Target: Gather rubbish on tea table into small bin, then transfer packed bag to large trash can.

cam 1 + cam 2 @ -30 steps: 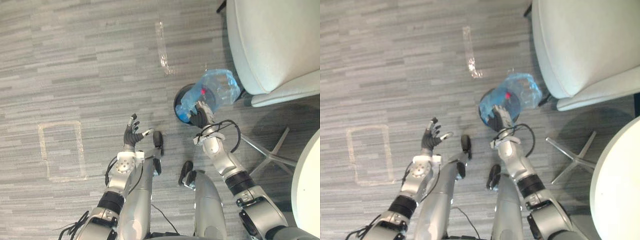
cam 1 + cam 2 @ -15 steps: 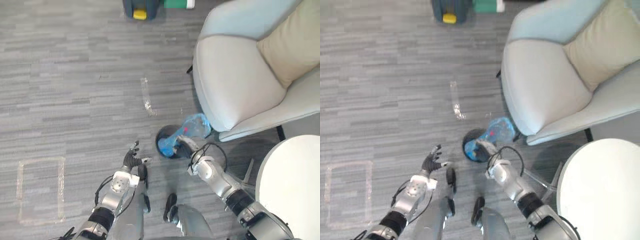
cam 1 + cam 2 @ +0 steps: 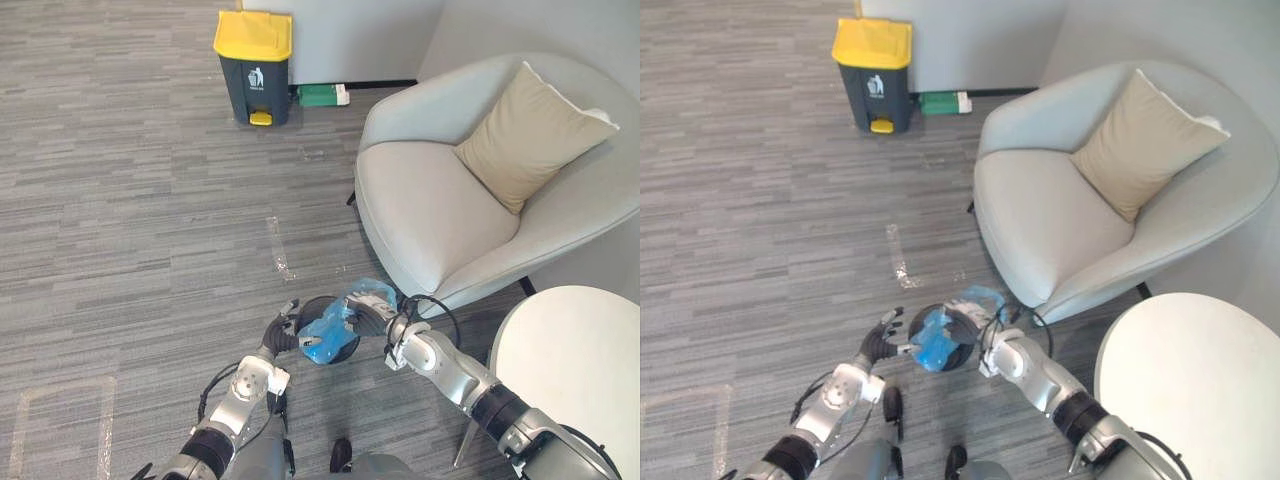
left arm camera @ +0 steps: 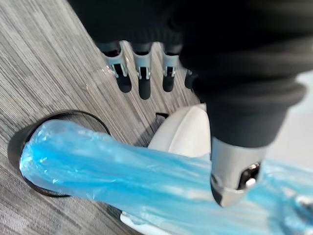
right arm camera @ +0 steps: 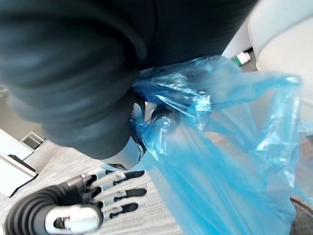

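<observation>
Plastic bunches in my right hand: its fingers are curled round the gathered top of the blue rubbish bag. The bag stretches from that grip down into the small black bin, which stands on the grey plank floor, and its lower end lies inside the bin's rim. My left hand is just beside the bin on the side away from my right, with fingers straight and spread and nothing held. Its thumb reaches across the bag's stretched plastic, though I cannot tell whether it touches. A pale grey armchair stands near the bin on my right, with a beige cushion propped upright against its back. The round white table is at my near right, beside the chair. The large trash can, dark grey with a yellow lid, stands upright by the far wall, well apart from the bin, and a green and white box lies just beside it. A short strip of clear tape is stuck to the floor between the can and the bin.
</observation>
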You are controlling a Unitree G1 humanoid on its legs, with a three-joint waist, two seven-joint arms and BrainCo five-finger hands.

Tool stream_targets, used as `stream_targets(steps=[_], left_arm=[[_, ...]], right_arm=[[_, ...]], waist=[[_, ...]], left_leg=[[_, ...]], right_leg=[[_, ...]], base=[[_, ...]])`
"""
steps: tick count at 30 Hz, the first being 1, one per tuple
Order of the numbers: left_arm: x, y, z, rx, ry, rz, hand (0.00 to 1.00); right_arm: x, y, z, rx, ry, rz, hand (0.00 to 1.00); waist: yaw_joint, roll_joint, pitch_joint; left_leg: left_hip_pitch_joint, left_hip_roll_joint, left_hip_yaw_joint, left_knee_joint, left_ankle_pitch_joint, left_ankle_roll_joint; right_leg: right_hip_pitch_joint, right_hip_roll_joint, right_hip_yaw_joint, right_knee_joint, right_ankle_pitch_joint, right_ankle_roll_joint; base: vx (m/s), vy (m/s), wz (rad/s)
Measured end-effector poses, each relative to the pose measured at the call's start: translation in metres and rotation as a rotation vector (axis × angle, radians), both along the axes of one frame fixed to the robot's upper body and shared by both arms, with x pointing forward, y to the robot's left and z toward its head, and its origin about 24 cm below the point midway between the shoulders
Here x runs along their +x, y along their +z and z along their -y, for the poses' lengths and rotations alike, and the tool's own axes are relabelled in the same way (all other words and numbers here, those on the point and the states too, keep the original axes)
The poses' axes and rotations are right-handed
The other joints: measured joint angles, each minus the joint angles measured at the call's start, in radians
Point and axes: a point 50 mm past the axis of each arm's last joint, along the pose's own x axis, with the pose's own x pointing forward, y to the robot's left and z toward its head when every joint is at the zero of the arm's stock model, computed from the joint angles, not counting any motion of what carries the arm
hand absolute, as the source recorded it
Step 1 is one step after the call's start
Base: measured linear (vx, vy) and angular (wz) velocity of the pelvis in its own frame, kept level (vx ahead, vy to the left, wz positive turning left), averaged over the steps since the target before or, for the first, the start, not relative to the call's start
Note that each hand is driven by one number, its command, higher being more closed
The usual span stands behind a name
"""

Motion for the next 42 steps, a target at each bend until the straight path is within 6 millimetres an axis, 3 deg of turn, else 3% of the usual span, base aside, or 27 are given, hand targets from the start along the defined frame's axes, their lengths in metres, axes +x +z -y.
stream_targets(steps=[5,13,19,31,42], left_arm=[[-0.007,-0.004,0.001,0.014,-0.025,-0.013,0.00],[-0.003,0.009,0.016,-0.010,-0.101,0.044,0.00],[0.000,0.032,0.026,-0.024,-0.182,0.152,0.00],[0.010,0.076,0.014,-0.043,-0.224,0.337,0.00],[0.012,0.089,0.009,-0.066,-0.217,0.382,0.00]], right_arm=[[0.000,0.005,0.002,-0.003,0.008,0.022,1.00],[0.003,0.041,0.018,-0.001,0.064,0.158,1.00],[0.000,0.060,0.020,-0.036,0.149,0.236,1.00],[0.007,0.078,0.030,-0.092,0.158,0.337,1.00],[0.006,0.093,0.029,-0.079,0.177,0.418,1.00]], waist=[[0.003,0.006,-0.009],[0.005,0.002,-0.021],[0.001,0.010,-0.058],[-0.007,0.019,-0.091],[-0.006,0.021,-0.120]], left_leg=[[-0.014,-0.004,-0.008,0.000,-0.006,-0.003],[0.001,-0.010,-0.012,0.005,0.002,0.008],[0.002,0.012,-0.011,0.000,0.001,0.004],[0.003,0.018,-0.006,0.000,0.002,0.001],[0.009,0.019,-0.003,0.000,0.003,0.000]], right_leg=[[0.000,0.003,0.003,-0.023,0.013,0.006],[0.027,0.001,0.013,-0.051,0.030,0.008],[0.023,0.020,0.034,-0.062,0.044,-0.007],[0.035,0.027,0.041,-0.090,0.066,-0.006],[0.038,0.027,0.044,-0.090,0.066,-0.007]], base=[[0.00,-0.007,0.03],[0.05,-0.024,-0.02],[-0.03,-0.031,-0.11],[0.00,-0.005,-0.02],[0.00,0.000,0.00]])
